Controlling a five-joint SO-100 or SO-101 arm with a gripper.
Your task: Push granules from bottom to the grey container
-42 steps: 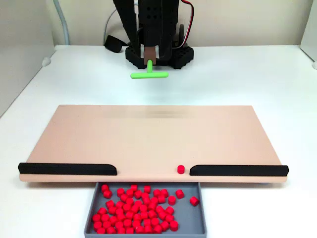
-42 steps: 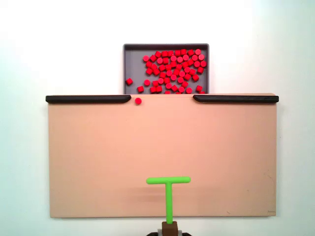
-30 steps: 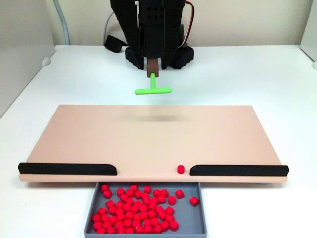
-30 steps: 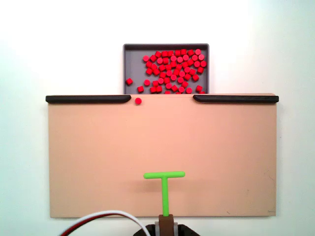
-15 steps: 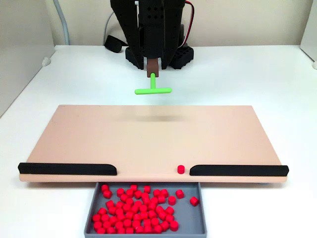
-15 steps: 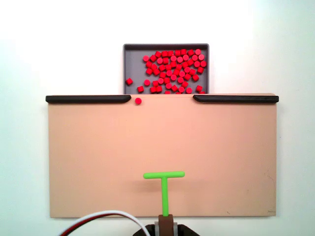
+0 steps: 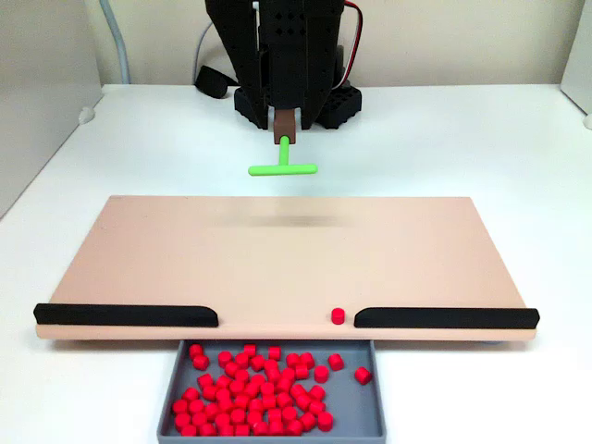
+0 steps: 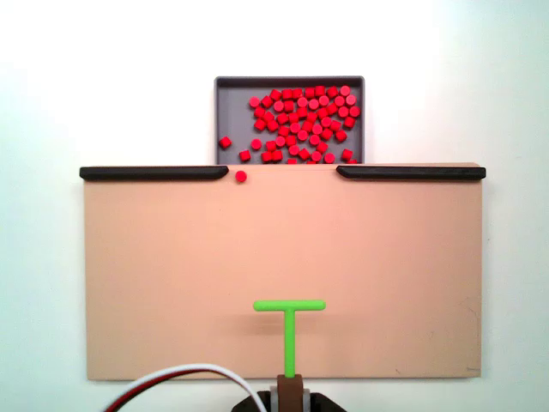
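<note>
Most of the red granules (image 7: 259, 388) (image 8: 302, 120) lie heaped in the grey container (image 7: 359, 412) (image 8: 232, 107), which sits against the tan board's (image 7: 277, 259) (image 8: 257, 257) edge below the gap between two black strips. One single granule (image 7: 338, 315) (image 8: 241, 176) rests on the board at that edge, right beside a strip's end. My gripper (image 7: 286, 118) (image 8: 294, 396) is shut on the brown handle of a green T-shaped pusher (image 7: 282, 169) (image 8: 289, 305). The pusher's bar hovers over the board's opposite side, far from the lone granule.
Two black strips (image 7: 125, 315) (image 7: 444, 318) line the board's container side, leaving a middle gap. The arm's black base (image 7: 296, 97) stands behind the board. A white and red cable (image 8: 184, 376) loops near the arm. A grey panel (image 7: 42, 102) rises at the left.
The pusher came forward from the arm's base toward the board about a second ago, and the cable swung into view. Since then it has only nudged sideways. The granules stayed put.
</note>
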